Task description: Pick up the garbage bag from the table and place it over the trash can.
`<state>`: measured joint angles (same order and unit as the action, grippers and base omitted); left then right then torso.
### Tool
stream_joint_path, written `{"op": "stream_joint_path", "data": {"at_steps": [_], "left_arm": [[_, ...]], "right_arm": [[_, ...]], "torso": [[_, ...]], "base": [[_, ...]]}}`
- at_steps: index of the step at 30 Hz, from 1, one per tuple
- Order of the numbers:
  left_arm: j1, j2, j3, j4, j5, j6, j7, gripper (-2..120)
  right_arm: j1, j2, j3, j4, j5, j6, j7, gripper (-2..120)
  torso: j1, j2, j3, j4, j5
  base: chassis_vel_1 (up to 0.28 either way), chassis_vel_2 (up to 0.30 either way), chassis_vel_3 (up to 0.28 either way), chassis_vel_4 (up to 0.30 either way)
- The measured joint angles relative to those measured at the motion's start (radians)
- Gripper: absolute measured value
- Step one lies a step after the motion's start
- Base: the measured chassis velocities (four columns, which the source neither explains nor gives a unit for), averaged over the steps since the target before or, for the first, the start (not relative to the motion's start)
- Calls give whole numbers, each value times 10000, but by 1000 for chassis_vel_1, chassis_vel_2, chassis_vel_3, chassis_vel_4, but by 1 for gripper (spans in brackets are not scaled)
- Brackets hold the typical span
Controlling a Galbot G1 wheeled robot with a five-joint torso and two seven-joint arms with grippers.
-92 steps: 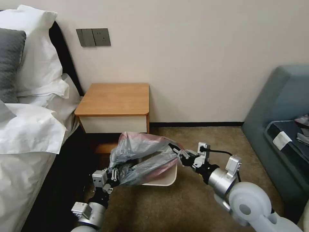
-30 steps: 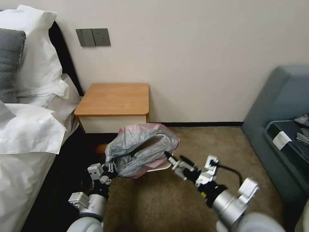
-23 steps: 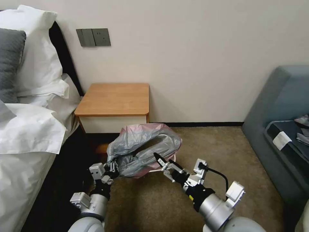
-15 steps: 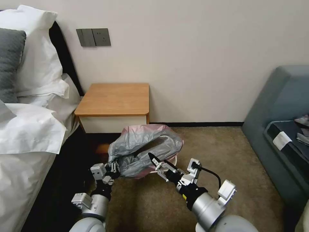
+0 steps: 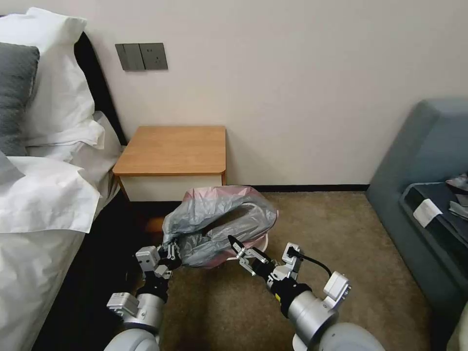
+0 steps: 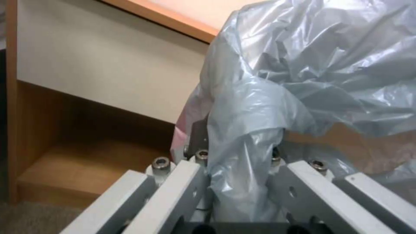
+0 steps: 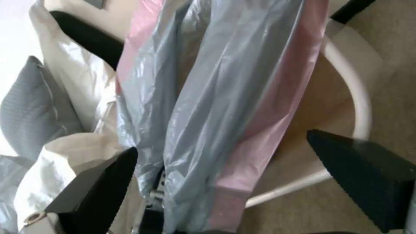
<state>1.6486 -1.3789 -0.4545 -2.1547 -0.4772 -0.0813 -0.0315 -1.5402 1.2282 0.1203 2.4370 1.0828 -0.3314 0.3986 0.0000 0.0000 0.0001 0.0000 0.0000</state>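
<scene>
Bag (image 5: pixel 219 222) pinched by L hand (image 5: pixel 170 254), R hand (image 5: pixel 239 247) agape

A bed (image 5: pixel 34 253) with rumpled white linen runs along the left side, with a white pillow (image 5: pixel 58 83) and a grey pillow (image 5: pixel 14 97) stacked against its dark headboard (image 5: pixel 100 92). On the pale wall (image 5: pixel 302 83) above, a grey switch and socket plate (image 5: pixel 141 56) is mounted, and a black skirting strip (image 5: pixel 297 187) meets the brown carpet (image 5: pixel 331 229). At the right stands a blue-grey sofa (image 5: pixel 429 146) carrying a dark tray (image 5: pixel 438 204) with a white card (image 5: pixel 427 212) on it.
</scene>
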Motion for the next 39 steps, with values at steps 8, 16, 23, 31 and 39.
{"op": "stream_joint_path", "data": {"at_steps": [8,16,23,31,39], "left_arm": [[78,-3,-10,-100,-12,-28,16,3],[162,-12,15,-154,-12,-20,28,3],[213,-52,49,-158,15,-16,29,3],[189,-42,18,-103,20,-7,1,3],[159,-50,20,-43,7,10,-36,3]], "right_arm": [[266,10,43,-262,-17,-13,-135,100],[667,20,-71,-562,13,19,-581,100],[770,36,-93,-793,-28,110,-873,82],[687,86,-138,-786,-216,202,-1117,53],[658,61,-89,-818,-335,385,-1420,22]], "torso": [[0,0,0,0,0],[0,0,0,-1,0],[0,0,0,0,0],[0,0,-1,0,0],[0,0,-1,0,0]], "base": [[0,0,0,0],[0,0,0,0],[0,0,0,0],[0,0,0,0],[0,0,0,0]]}}
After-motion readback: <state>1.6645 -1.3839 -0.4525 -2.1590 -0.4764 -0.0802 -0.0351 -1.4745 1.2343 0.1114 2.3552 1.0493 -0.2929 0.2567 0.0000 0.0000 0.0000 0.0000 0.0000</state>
